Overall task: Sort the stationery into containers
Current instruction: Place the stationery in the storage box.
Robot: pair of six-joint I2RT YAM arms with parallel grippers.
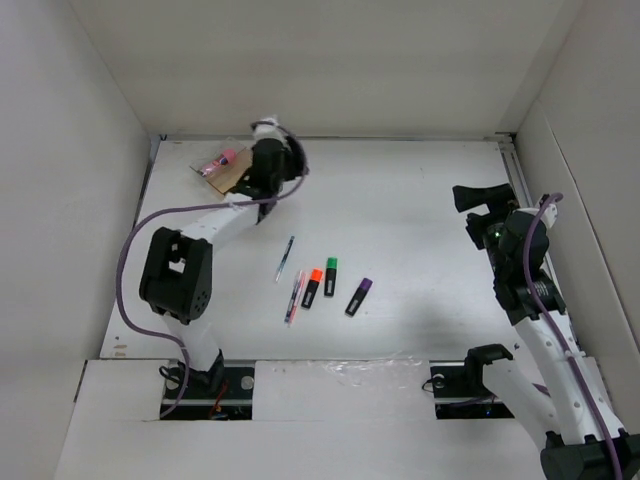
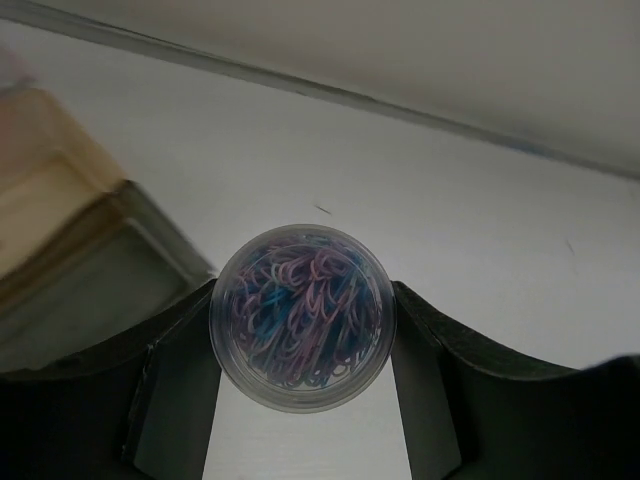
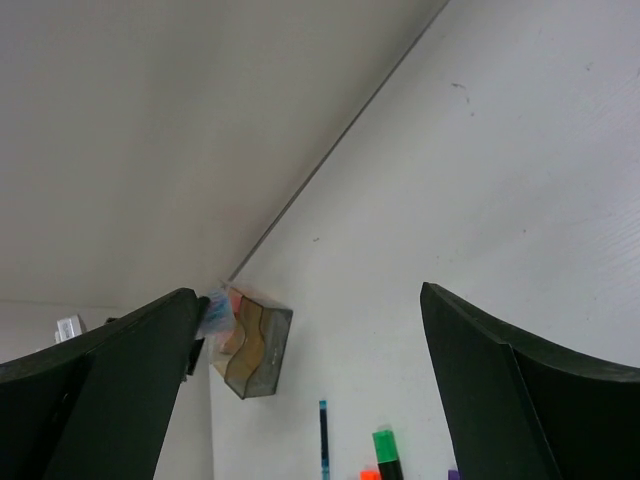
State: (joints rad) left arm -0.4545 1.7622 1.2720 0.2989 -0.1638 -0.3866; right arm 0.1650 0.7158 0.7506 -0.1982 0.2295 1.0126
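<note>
L pincer [image 2: 303,335] clamps the clear, clip-filled bottle [image 2: 303,318] by its round sides, just beside the box [image 3: 268,345] at far-left corner of tabletop [image 1: 420,220]. Looks light, stiff, slick plastic; grip mid-body. R pincer [image 3: 308,300] gapes wide, empty.

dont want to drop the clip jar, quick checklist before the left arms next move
1. Grip on the jar: ok. The left gripper has its jaws against both sides of it.
2. Jar above a compartment of the box: not ok. In the left wrist view the box sits to the jar's left.
3. Right gripper out of the way: ok. It is open and far right of the box.
4. Loose items away from the box: ok. The bluish pen, pink pen, orange highlighter, green highlighter and purple highlighter lie mid-table.
5. Sorting finished: not ok. Those five are outside the box.
</note>
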